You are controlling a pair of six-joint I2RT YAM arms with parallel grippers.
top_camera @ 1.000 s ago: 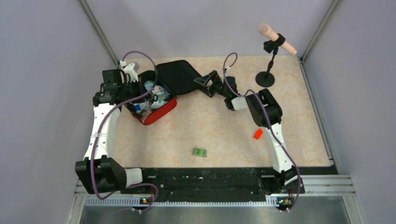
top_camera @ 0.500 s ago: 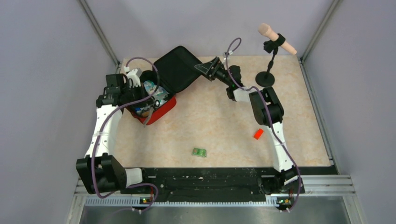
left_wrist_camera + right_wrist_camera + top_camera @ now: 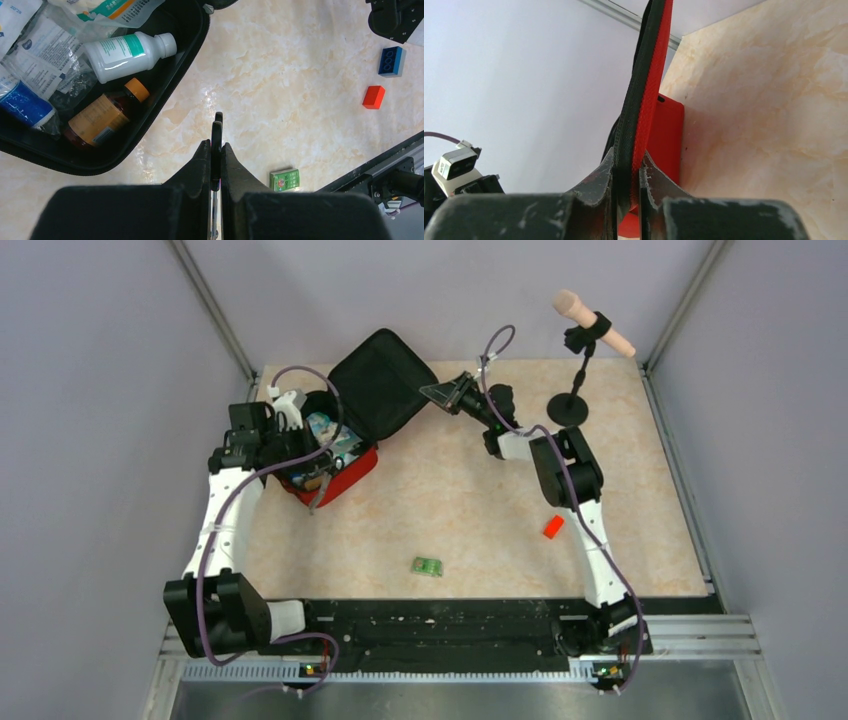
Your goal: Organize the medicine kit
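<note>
Softly rounded medicine kit (image 3: 381, 390), woven red fabric.

Far left: left arm (image 3: 225, 510) bent, left gripper (image 3: 216, 150) pinched shut. Far centre: right arm (image 3: 590, 530) stretched, right gripper (image 3: 626, 160) clamped on medicine kit lid (image 3: 654, 60).

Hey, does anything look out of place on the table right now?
Yes. A green packet and a small red block lie loose on the table, well apart from the open medicine kit, not packed inside it.
</note>
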